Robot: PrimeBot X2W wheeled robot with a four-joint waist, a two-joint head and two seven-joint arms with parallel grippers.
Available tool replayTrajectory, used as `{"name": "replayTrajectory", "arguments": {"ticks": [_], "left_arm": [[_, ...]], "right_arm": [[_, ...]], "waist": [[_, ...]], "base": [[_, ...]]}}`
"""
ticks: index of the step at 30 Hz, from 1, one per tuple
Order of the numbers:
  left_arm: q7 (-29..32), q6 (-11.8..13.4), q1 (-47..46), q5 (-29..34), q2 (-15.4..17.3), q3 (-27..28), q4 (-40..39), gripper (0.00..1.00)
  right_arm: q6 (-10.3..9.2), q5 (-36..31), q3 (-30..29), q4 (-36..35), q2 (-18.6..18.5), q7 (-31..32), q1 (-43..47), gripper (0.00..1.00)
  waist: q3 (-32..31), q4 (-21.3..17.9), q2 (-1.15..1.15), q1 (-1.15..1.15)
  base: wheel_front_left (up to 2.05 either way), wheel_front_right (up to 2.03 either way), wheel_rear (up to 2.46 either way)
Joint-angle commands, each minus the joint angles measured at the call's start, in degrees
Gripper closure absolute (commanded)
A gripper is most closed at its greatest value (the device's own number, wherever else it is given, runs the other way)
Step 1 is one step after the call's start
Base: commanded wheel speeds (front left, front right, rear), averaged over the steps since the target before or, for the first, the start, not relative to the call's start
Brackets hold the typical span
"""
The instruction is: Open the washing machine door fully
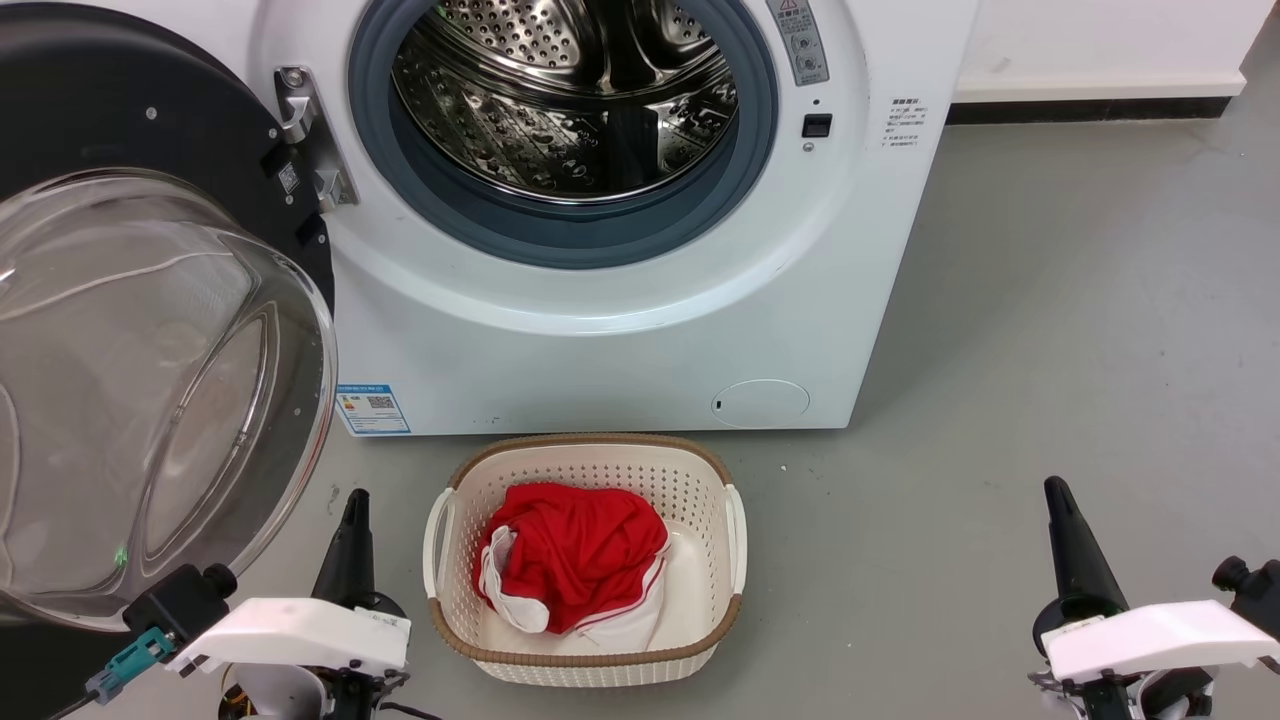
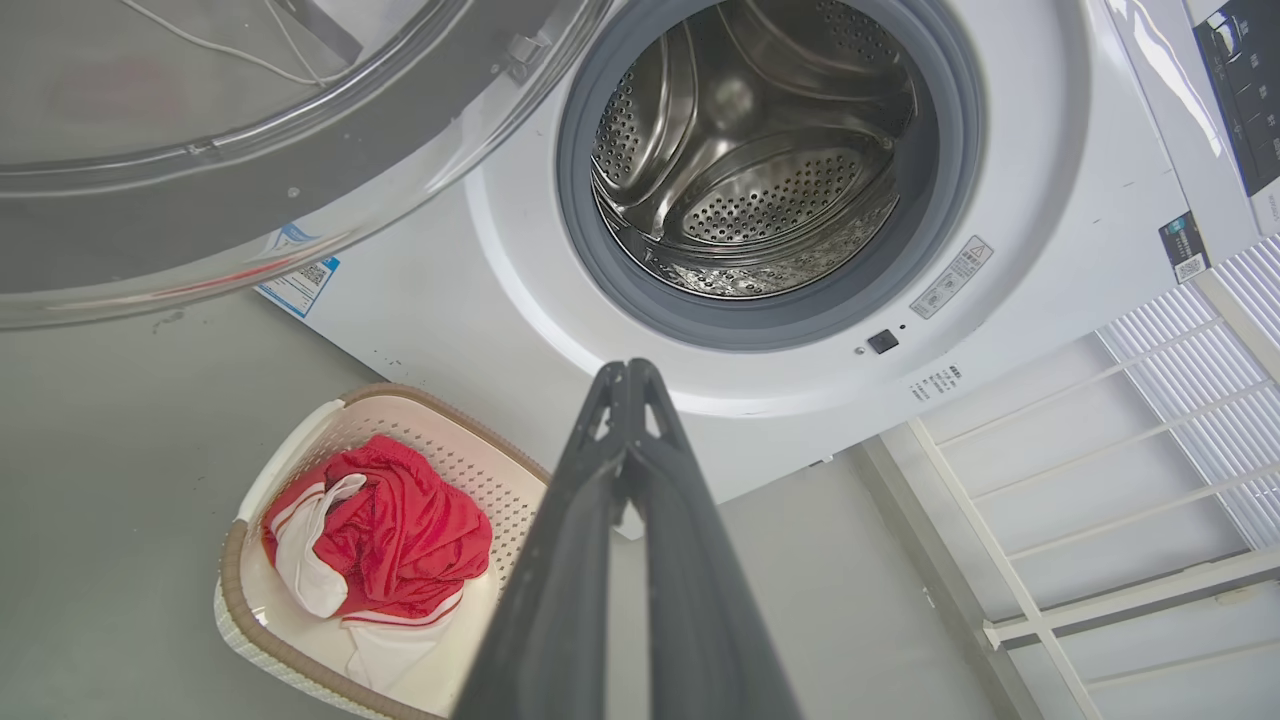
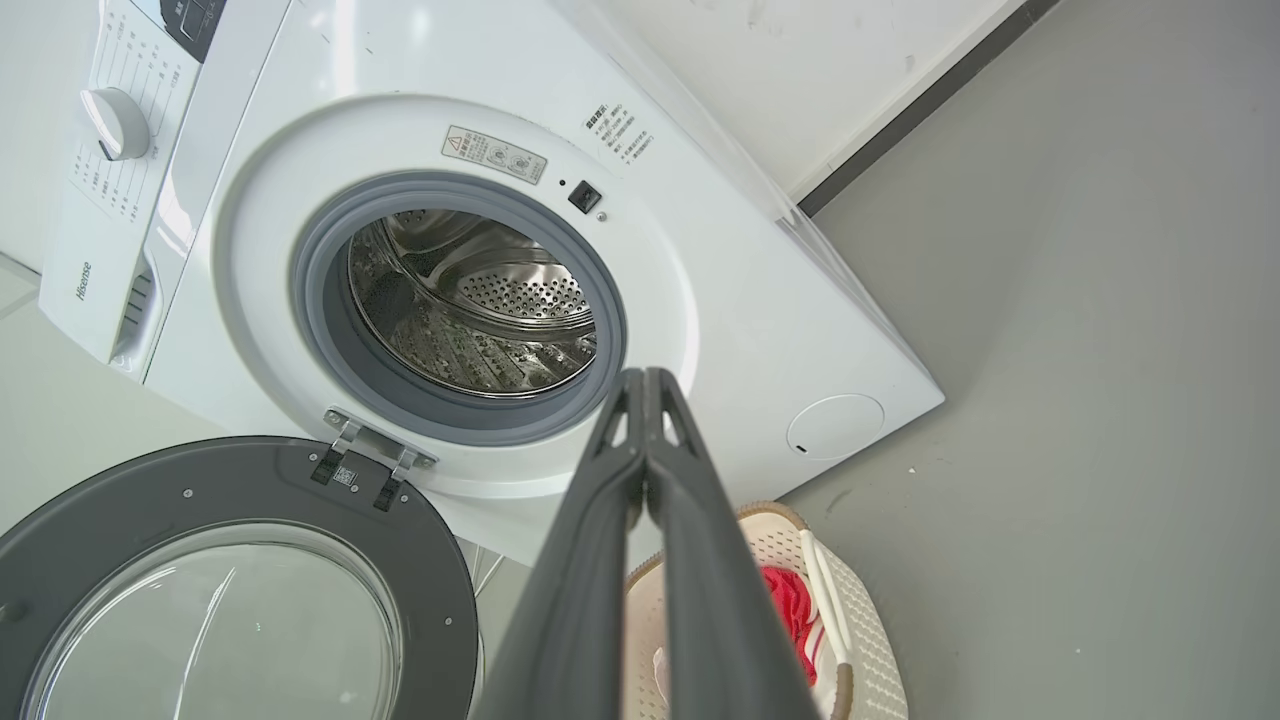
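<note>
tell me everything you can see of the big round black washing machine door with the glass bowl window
The large round glossy black washing machine door stands swung wide open left of the white front-loading washing machine, inner face outward. Its dark ring, dotted with small screws, surrounds a bulging clear glass bowl. A silvery metal hinge joins it to the machine's front. The left gripper, fingers together, sits beside the bowl, seemingly apart.
</note>
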Motion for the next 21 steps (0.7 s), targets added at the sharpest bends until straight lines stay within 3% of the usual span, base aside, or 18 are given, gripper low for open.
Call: {"name": "replayTrajectory", "arguments": {"ticks": [1, 21], "left_arm": [[0.3, -0.4, -1.4, -1.4, 0.1, 0.4, -0.4, 1.00], [3.7, -2.1, -1.9, -14.3, -0.6, 2.3, 0.5, 1.00]], "right_arm": [[0.00, 1.5, -0.2, -0.3, -0.5, 0.2, -1.2, 1.00], [0.00, 15.1, -1.2, 1.2, -0.6, 3.3, -2.6, 1.00]], "waist": [[0.0, 0.0, 0.00, 0.00], [-0.4, -0.1, 0.00, 0.00]], "base": [[0.00, 0.00, 0.00], [0.00, 0.00, 0.00]]}}
